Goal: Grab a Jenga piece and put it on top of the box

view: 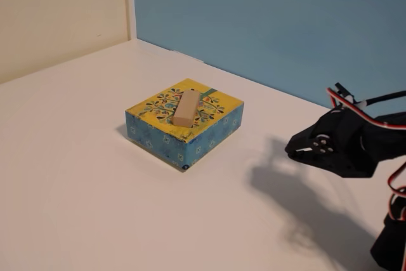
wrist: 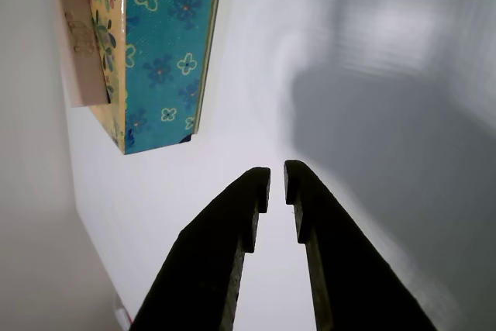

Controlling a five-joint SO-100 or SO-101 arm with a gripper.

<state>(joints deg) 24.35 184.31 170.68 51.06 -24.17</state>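
and here's the hand, hanging over bare desk with nothing in it, its two dark fingers drawn almost together, only a thin sliver of white surface showing between the tips in the wrist view. in the fixed view the hand sits low on the right of the picture, well apart from the action, pointing roughly toward the box with a soft shadow under it. out from there, the box: yellow floral top, blue patterned sides, flat on the desk. and on that top, look at that, the jenga piece, lying flat lengthways across the middle of the lid, well inside the edges. the wrist view catches it too at the upper left, jenga piece against the yellow top, box side facing the camera. by the look of it the placing is done. as for handling, i'd judge that block light, rigid and solid wood, nothing fragile, though the smooth faces could slip under a weak pinch. if it needed lifting again, best taken across its narrow width near the middle of its length, so it stays level and doesn't pivot.
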